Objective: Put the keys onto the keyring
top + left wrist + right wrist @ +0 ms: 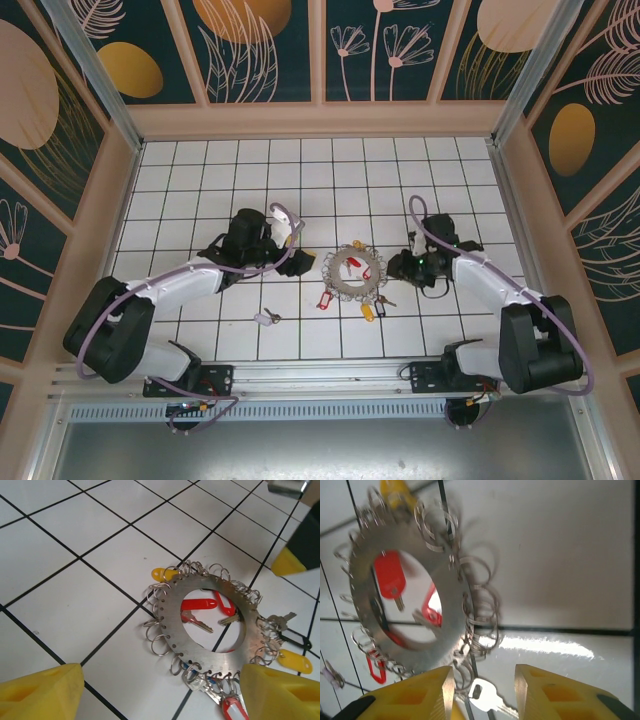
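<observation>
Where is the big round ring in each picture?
Top camera: the ring sits near the middle of the picture.
Left wrist camera: the ring is in the middle, a little to the right.
Right wrist camera: the ring is in the left half, seen close up.
Shared landmark: the red tags showing through its hole.

light: bright, even; glare: floor tiles (545, 645); blur: right wrist view

No legible text, labels, brands, numbers or signs visible.
</observation>
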Available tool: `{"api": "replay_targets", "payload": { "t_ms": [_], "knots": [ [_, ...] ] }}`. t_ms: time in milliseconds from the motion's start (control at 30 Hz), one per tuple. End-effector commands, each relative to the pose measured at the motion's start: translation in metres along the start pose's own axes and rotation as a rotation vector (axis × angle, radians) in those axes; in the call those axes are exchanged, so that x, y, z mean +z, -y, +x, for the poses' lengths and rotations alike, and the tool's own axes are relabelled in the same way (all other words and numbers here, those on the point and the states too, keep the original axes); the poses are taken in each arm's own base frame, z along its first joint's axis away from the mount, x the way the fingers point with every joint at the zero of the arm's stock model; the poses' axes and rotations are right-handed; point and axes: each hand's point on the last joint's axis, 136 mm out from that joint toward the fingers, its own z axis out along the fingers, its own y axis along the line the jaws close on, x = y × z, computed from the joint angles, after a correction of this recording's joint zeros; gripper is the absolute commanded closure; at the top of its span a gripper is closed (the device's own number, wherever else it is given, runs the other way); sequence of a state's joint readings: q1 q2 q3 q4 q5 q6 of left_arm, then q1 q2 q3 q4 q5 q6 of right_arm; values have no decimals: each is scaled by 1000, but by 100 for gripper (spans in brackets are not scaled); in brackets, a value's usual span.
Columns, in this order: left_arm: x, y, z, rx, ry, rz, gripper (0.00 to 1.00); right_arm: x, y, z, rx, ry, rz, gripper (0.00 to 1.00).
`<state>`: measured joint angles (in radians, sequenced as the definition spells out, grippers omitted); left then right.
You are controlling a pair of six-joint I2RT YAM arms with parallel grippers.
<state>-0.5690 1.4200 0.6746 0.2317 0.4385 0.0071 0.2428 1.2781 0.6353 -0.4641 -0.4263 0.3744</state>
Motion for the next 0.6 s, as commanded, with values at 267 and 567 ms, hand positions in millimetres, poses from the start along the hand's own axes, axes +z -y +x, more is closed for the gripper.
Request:
{"api": "replay_targets", "payload": {
  "t_ms": [267, 567],
  "knots": [
    [3, -13, -14, 54, 41, -80, 19, 14, -10, -47, 62, 90, 12, 62],
    [-5, -14, -15, 44, 59, -107, 18, 30, -13, -65, 207, 75, 16, 67]
  ]
}}
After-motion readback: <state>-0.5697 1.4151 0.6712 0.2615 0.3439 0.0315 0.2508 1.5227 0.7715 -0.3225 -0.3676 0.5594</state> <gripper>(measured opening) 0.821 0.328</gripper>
